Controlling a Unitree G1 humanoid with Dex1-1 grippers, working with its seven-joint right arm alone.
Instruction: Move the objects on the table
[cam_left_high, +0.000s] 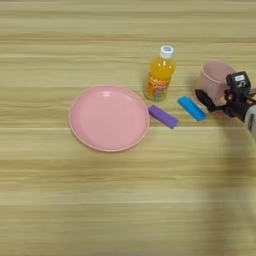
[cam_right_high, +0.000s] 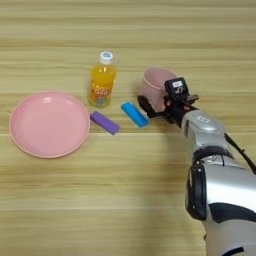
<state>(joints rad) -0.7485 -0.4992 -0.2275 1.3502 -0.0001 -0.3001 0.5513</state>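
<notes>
Right eye view: right gripper (cam_right_high: 159, 102) spread wide around the pink cup (cam_right_high: 155, 86), fingers (cam_right_high: 146, 106) flanking its lower wall; cup stood upright on table (cam_right_high: 128, 200), right of bottle (cam_right_high: 102, 80).

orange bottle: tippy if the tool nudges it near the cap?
Probably. The orange-drink bottle stands upright, tall over a narrow base, so a high push would likely topple it. It looks nearly full, so fairly heavy for its size. On its side, the round body would likely roll toward the purple block.
</notes>
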